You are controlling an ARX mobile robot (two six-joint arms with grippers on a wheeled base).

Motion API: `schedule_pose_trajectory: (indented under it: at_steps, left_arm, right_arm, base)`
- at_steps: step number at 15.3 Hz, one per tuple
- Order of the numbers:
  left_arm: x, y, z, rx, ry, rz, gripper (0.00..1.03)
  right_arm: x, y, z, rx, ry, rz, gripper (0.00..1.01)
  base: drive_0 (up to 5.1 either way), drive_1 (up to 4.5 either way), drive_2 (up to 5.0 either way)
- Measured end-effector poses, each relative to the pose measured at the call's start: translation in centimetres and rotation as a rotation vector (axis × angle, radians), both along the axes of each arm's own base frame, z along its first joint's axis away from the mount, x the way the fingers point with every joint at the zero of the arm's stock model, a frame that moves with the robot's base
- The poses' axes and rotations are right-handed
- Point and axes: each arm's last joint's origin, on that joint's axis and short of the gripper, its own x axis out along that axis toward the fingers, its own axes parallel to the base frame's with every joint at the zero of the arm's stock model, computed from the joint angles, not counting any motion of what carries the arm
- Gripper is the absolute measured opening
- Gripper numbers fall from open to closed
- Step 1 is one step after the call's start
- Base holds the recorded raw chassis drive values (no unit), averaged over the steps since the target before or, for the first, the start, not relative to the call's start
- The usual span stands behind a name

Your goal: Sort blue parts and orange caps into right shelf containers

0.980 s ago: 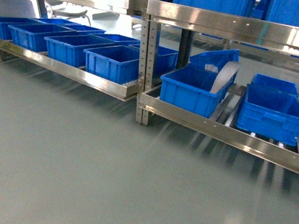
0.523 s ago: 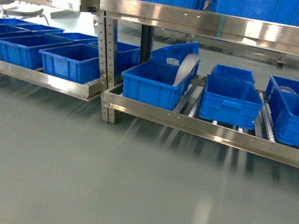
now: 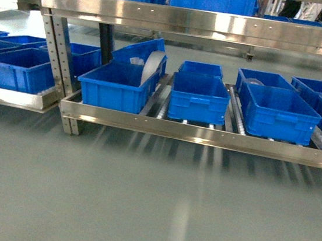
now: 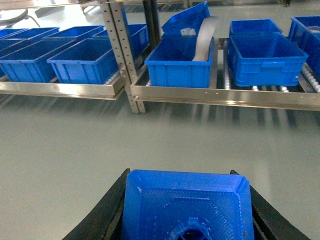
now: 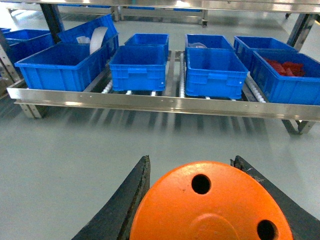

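Note:
A blue part (image 4: pixel 187 205) fills the bottom of the left wrist view, and my left gripper (image 4: pixel 180 172) is shut on it, a black finger on either side. In the right wrist view my right gripper (image 5: pixel 191 159) is shut on an orange cap (image 5: pixel 210 210) whose flat top has holes. Neither gripper shows in the head view. Ahead stands the steel shelf (image 3: pixel 206 135) with the blue containers side by side on its rollers (image 3: pixel 115 85) (image 3: pixel 199 99) (image 3: pixel 276 111). The same containers show in the right wrist view (image 5: pixel 137 67) (image 5: pixel 215 70).
A white curved strip (image 3: pixel 151 66) leans in the leftmost crate. The far right crate (image 5: pixel 285 80) holds red pieces (image 5: pixel 285 67). Another rack with blue crates (image 3: pixel 14 67) stands to the left past a perforated post (image 3: pixel 57 55). Grey floor (image 3: pixel 139 200) lies before the shelf.
The head view has swung right along the shelf: the rack post and crates have slid leftwards in the picture and further crates have come into view on the right.

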Motion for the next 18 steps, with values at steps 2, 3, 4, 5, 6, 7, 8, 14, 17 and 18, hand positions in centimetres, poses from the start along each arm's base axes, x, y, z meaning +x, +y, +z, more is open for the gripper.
schedule_pose_trajectory:
  at_steps: [2, 3, 4, 5, 6, 7, 8, 14, 17, 18]
  left_arm:
    - [0.00, 0.00, 0.00, 0.000, 0.000, 0.000, 0.44]
    - [0.00, 0.00, 0.00, 0.000, 0.000, 0.000, 0.44]
    - [0.00, -0.01, 0.00, 0.000, 0.000, -0.001, 0.44]
    - [0.00, -0.13, 0.00, -0.002, 0.000, -0.012, 0.44]
    - [-0.02, 0.03, 0.03, 0.000, -0.001, 0.002, 0.44]
    - [-0.02, 0.09, 0.03, 0.001, -0.001, 0.007, 0.44]
    - [-0.01, -0.04, 0.03, -0.001, -0.002, -0.005, 0.44]
    - [-0.01, -0.04, 0.03, -0.001, -0.001, -0.004, 0.44]
    - [-0.01, -0.02, 0.03, 0.000, -0.002, -0.003, 0.44]
    - [-0.01, -0.02, 0.03, 0.000, -0.001, -0.003, 0.44]
  right_arm:
    - [0.00, 0.00, 0.00, 0.000, 0.000, 0.000, 0.42]
    - [0.00, 0.00, 0.00, 0.000, 0.000, 0.000, 0.42]
    - [0.00, -0.01, 0.01, -0.001, 0.000, -0.003, 0.42]
    - [0.00, -0.01, 0.01, 0.000, -0.001, -0.002, 0.42]
    - [0.00, 0.02, -0.01, 0.000, 0.001, 0.002, 0.42]
    - [0.00, 0.01, 0.01, 0.000, -0.001, 0.002, 0.42]
    - [0.00, 0.00, 0.00, 0.000, 0.000, 0.000, 0.42]
    - [0.00, 0.00, 0.00, 0.000, 0.000, 0.000, 0.42]
    - [0.00, 0.00, 0.00, 0.000, 0.000, 0.001, 0.42]
    - [0.00, 0.00, 0.00, 0.000, 0.000, 0.001, 0.42]
  base:
    - [-1.7, -1.66, -1.7]
    - [-1.7, -1.69, -1.7]
    - [-0.4, -0.41, -0.4]
    - [-0.4, -0.41, -0.4]
    - [-1.3, -1.29, -1.3]
    - [-1.3, -1.29, -1.3]
    - [0.0, 0.00, 0.0]
    - [0.0, 0.00, 0.0]
    - [0.0, 0.00, 0.0]
    - [0.0, 0.00, 0.0]
